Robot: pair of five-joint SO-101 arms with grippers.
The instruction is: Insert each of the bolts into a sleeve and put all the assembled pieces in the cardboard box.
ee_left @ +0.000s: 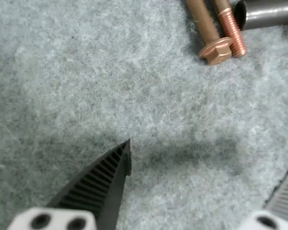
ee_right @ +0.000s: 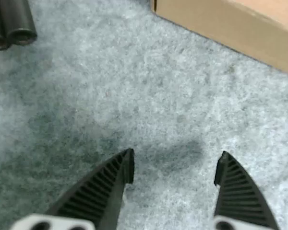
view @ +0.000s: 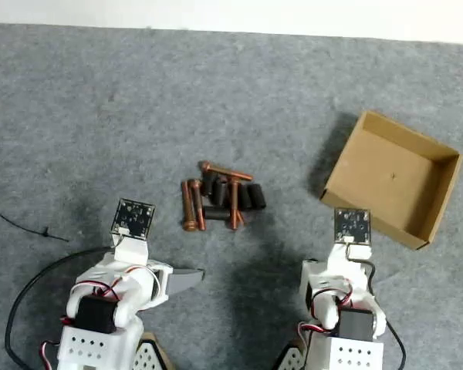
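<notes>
Grey tabletop (view: 100, 100) carries copper bolts (view: 188, 204) tangled with black sleeves (view: 251, 196), ahead of the left fingers (ee_left: 103, 179), spread wide, and right fingers (ee_right: 105, 184), parted near the open cardboard box (view: 386, 173).

Copper bolts (view: 188, 204), black sleeves (view: 251, 196), tan box (view: 386, 173)

The table (view: 77, 116) is covered in grey felt-like cloth, matt and fuzzy. The bolts (ee_left: 202, 24) are copper-coloured metal with a soft sheen, smooth along the shaft and threaded at the end. The sleeves (ee_right: 17, 21) are dark, smooth and dully glossy; whether metal or plastic is unclear. The box (view: 378, 173) is plain brown cardboard, matt. The left gripper (ee_left: 209, 158) and right gripper (ee_right: 176, 158) have fingers (ee_right: 105, 191) of ribbed black matt plastic.
</notes>
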